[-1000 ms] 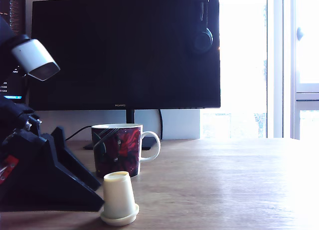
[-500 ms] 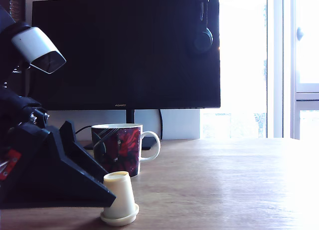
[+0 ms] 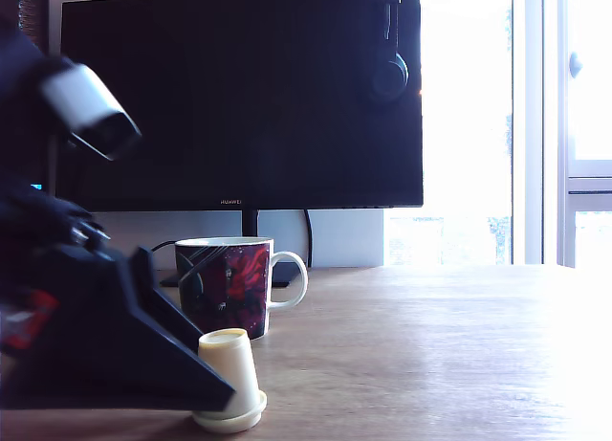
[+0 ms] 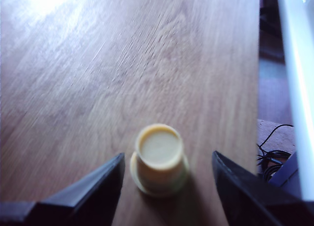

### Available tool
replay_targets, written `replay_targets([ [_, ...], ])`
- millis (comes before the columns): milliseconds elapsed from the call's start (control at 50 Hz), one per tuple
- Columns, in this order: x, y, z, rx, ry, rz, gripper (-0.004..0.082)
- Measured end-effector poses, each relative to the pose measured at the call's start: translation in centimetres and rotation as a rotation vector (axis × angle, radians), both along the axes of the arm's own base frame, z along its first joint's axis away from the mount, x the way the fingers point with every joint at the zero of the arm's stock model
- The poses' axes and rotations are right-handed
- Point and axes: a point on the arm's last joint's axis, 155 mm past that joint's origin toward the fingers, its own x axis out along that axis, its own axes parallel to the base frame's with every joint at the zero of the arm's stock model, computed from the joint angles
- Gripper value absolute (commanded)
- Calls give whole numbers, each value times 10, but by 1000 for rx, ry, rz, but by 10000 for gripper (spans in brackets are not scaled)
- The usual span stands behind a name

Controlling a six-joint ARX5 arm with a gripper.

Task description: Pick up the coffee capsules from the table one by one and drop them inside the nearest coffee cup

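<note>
A cream capsule (image 3: 229, 379) stands flange-down on the wooden table (image 3: 430, 355), just in front of the mug in the exterior view. The dark red and black mug (image 3: 226, 286) with white rim and handle sits upright behind it. My gripper (image 3: 212, 376) comes in low from the exterior view's left, blurred, and its near finger overlaps the capsule's base. In the wrist view the gripper (image 4: 168, 156) is open. The capsule (image 4: 159, 158) stands between the black fingers (image 4: 95, 189), level with their tips, with a gap on each side.
A large black monitor (image 3: 239, 97) stands behind the mug, with headphones (image 3: 387, 70) hung on its upper corner. A bright window (image 3: 564, 125) fills the exterior view's right. In the wrist view the table edge (image 4: 258, 88) shows, with cables (image 4: 272, 152) beyond it.
My gripper has slid toward the exterior view's right along the table, bringing its fingers up to the capsule. Capsule and mug have not moved.
</note>
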Motion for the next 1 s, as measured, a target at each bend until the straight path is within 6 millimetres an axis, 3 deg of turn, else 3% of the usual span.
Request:
replay_targets([
  [340, 3, -8, 5, -15, -2, -18, 488],
  [780, 0, -7, 2, -9, 17, -19, 118],
  [1000, 0, -7, 3, -11, 16, -18, 90],
])
